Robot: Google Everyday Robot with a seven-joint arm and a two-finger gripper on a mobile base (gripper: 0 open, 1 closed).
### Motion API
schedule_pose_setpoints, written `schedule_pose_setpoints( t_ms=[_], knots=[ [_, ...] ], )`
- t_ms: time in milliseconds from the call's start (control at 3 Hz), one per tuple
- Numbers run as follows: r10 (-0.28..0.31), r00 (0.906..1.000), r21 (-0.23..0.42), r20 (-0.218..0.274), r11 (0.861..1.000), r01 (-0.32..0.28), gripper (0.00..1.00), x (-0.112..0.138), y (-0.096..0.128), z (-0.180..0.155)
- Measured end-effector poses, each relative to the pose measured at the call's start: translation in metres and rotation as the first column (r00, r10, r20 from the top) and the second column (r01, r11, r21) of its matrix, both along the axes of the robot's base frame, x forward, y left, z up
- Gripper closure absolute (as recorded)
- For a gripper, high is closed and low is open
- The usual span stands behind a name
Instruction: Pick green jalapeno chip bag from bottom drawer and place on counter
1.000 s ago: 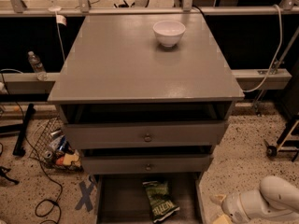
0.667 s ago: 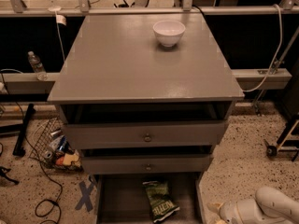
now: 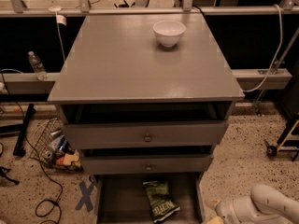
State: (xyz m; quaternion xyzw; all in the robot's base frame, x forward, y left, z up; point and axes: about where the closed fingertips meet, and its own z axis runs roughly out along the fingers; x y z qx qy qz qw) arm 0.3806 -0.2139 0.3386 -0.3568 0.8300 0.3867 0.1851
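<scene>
Green and crinkly with dark ends, the green jalapeno chip bag (image 3: 160, 200) lies flat on the floor of the bottom drawer (image 3: 120, 197), right of the middle, its near end angled toward the right wall. White lettering near that end seems to read "Kettle". The drawer stands pulled out, with bare floor left of the bag. The gripper (image 3: 218, 213) sits low, just outside the drawer's right wall and apart from the bag; it is open. The counter (image 3: 131, 64) carries a white bowl (image 3: 169, 31) near its far edge.
</scene>
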Motion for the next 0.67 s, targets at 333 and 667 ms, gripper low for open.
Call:
schedule_pose_setpoints(
  t_ms=[333,667],
  knots=[
    [-0.011,0.9999,-0.028,0.009,1.000,0.011,0.00,0.021,0.010,-0.018],
    [-0.026,0.9995,-0.046,0.020,0.999,0.027,0.00,0.031,0.024,-0.035]
  ],
)
